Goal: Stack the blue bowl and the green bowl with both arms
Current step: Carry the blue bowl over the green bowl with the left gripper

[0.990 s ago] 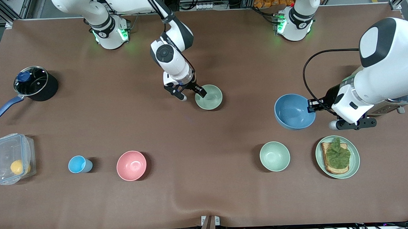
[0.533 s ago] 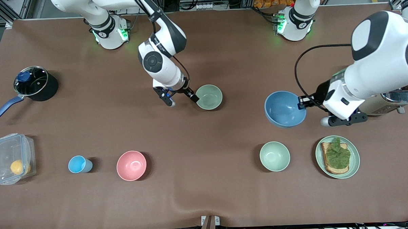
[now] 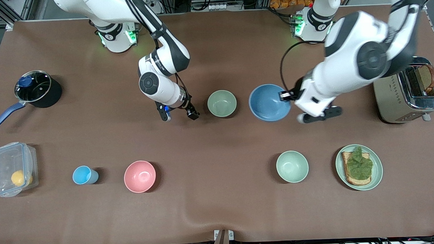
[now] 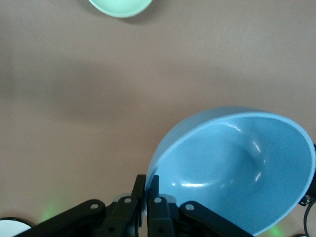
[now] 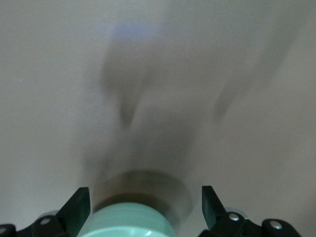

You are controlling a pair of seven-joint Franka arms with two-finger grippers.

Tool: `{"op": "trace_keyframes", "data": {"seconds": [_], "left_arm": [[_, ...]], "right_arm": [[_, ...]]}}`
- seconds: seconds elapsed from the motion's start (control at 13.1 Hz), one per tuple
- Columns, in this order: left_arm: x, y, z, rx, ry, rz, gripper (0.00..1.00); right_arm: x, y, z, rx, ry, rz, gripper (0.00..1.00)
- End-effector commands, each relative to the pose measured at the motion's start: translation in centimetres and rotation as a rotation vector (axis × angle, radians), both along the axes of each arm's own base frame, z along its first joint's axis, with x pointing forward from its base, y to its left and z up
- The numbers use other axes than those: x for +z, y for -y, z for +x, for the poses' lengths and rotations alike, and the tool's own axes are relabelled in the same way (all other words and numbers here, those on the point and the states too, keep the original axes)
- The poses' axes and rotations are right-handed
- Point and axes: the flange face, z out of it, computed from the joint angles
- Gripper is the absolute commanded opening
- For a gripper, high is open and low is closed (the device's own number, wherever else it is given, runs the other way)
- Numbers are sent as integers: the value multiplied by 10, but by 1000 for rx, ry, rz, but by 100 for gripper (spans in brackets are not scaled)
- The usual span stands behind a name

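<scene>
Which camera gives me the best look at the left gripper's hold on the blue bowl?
The left wrist view: the left gripper shows shut on the blue bowl's rim. The front view shows the bowl whole, but the grip only small. The right wrist view misses it.

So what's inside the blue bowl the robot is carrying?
Nothing: the blue bowl looks empty inside. The left claw pinches its rim. The table under it is hidden from the front. The right claw, open, is beside the green bowl.
</scene>
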Motion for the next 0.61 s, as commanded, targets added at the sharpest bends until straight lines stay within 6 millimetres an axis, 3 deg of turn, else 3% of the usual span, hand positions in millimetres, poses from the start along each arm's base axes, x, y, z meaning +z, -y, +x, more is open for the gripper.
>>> {"op": "trace_keyframes", "data": {"seconds": [0.0,0.15,0.38,0.53], "left_arm": [[-40,44,-34,27,-13,23,0],[-71,57,-47,41,-18,32,0],[-94,82,-56,76,-21,25,0],[-118,105,-72,90,-19,24,0]], "right_arm": [[-19,-2,2,-85,8,29,100],[-22,-4,3,-151,-4,65,100],[-31,-14,-2,-192,31,88,100],[-35,-24,-10,-197,38,96,100]]}}
